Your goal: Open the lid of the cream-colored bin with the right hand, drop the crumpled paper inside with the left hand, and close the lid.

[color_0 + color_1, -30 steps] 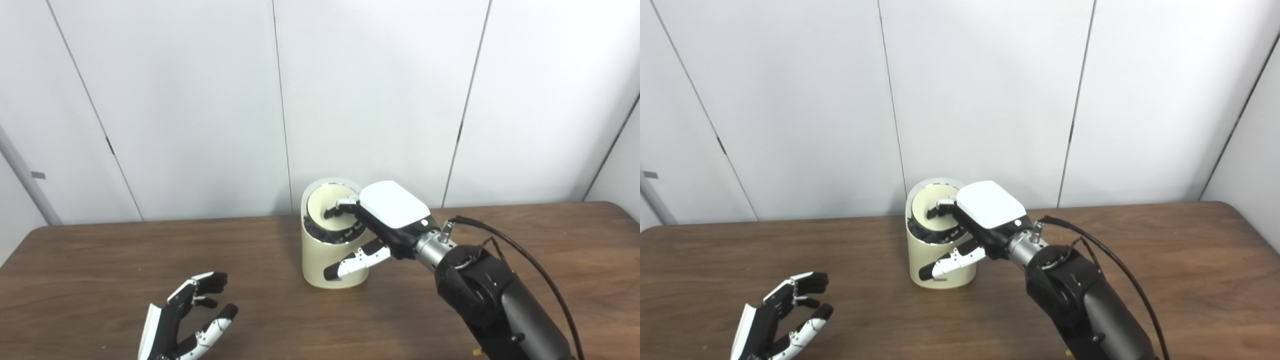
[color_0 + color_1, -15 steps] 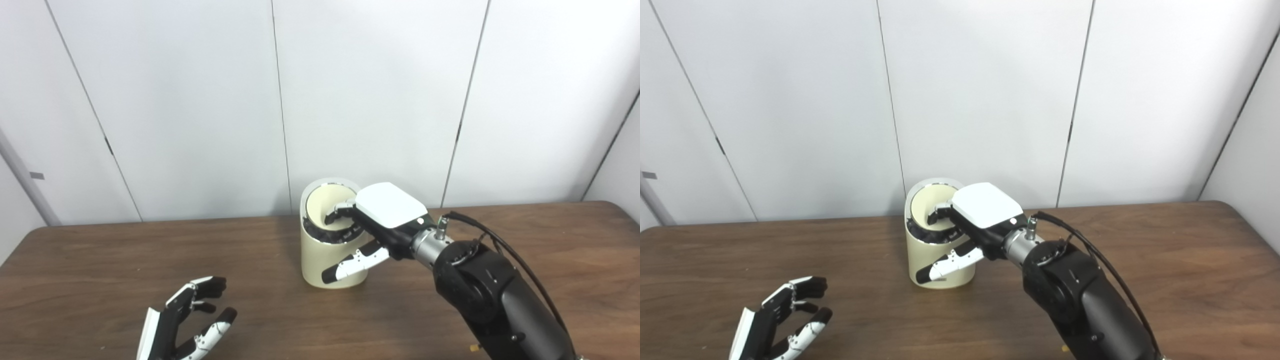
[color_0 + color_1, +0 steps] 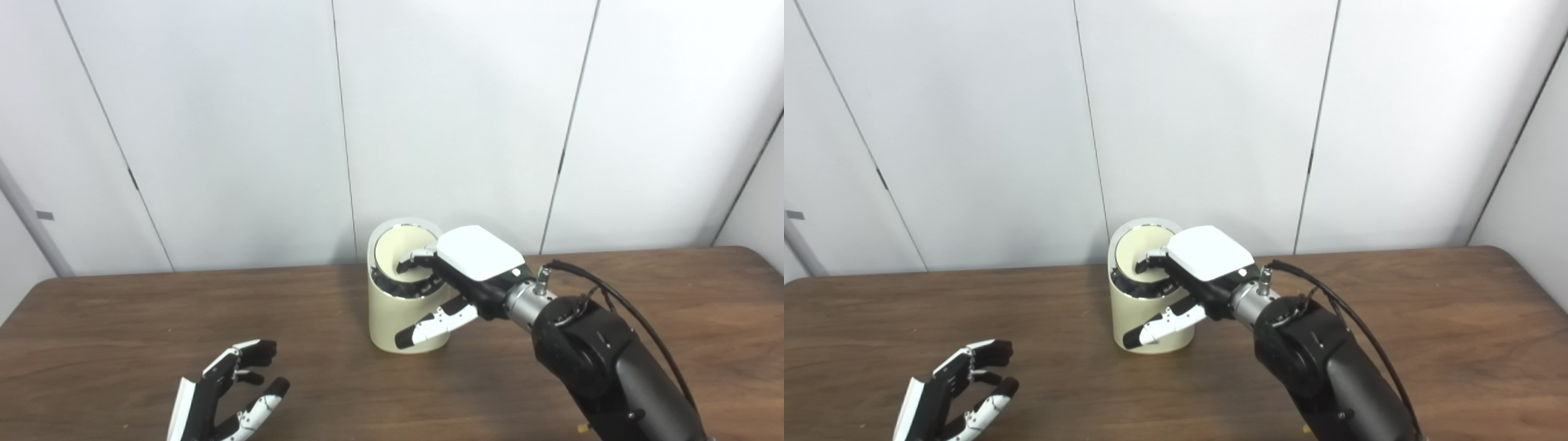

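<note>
Right hand (image 3: pixel 465 275) fingers on tilted lid (image 3: pixel 401 256), grip unclear; left hand (image 3: pixel 223 398) empty, spread, partly cut off.

Left hand (image 3: pixel 223 401) cut off at the bottom edge, wrist and arm out of frame; right hand (image 3: pixel 456 275) covers the right part of the cream bin's (image 3: pixel 392 312) rim and lid (image 3: pixel 401 251); its fingertips (image 3: pixel 405 264) hide where they meet the lid; bin interior not visible, contents not discernible; crumpled paper not visible in either view; right forearm cropped at the bottom edge.
</note>
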